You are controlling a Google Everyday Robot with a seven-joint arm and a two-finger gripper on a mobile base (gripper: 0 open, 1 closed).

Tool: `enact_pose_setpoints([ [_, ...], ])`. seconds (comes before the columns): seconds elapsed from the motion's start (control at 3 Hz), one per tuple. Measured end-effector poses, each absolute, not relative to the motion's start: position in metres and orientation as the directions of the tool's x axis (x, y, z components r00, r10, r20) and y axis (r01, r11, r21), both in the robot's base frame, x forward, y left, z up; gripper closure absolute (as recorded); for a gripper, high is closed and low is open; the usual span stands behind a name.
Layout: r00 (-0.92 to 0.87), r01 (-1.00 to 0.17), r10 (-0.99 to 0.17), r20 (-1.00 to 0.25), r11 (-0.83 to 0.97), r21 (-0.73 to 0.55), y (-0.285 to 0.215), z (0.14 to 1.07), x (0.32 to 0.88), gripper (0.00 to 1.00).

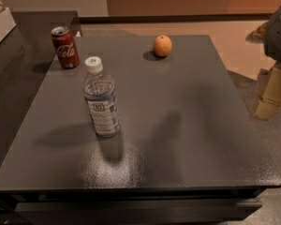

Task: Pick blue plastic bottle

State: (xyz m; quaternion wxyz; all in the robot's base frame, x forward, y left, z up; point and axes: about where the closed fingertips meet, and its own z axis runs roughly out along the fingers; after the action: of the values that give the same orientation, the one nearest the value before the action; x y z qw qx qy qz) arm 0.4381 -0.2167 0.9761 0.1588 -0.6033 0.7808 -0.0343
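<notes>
The bottle (101,102) stands upright on the tabletop (187,125), nearer the left edge than the right. It looks light, thin-walled and slick, so grip its labelled middle gently. The end effector (273,92) hangs beyond the right edge; it is open.

The gripper (270,93) hangs at the right edge, partly cut off.

The dark grey matte tabletop (187,125) carries three things (all well apart): a clear plastic bottle with blue-and-white label (100,102) upright, near left; a red Coca-Cola can (65,47) far left; a round orange fruit (162,46) at the far side. The claw (269,97) hangs beyond the right edge.
</notes>
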Motion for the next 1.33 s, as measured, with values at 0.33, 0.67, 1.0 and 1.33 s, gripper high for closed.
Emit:
enact_pose_setpoints([
  [0.33, -0.222, -0.931, -0.953, -0.207, 0.27, -0.245, -0.217, 0.976, 0.438, 0.0],
  [0.67, -0.216, -0.935, -0.951, -0.22, 0.266, -0.233, -0.21, 0.978, 0.441, 0.0],
  [1.0, -0.2, -0.945, -0.938, -0.284, 0.261, -0.199, -0.184, 0.976, 0.451, 0.0],
  [1.33, -0.195, -0.949, -0.901, -0.387, 0.272, -0.157, -0.142, 0.968, 0.469, 0.0],
])
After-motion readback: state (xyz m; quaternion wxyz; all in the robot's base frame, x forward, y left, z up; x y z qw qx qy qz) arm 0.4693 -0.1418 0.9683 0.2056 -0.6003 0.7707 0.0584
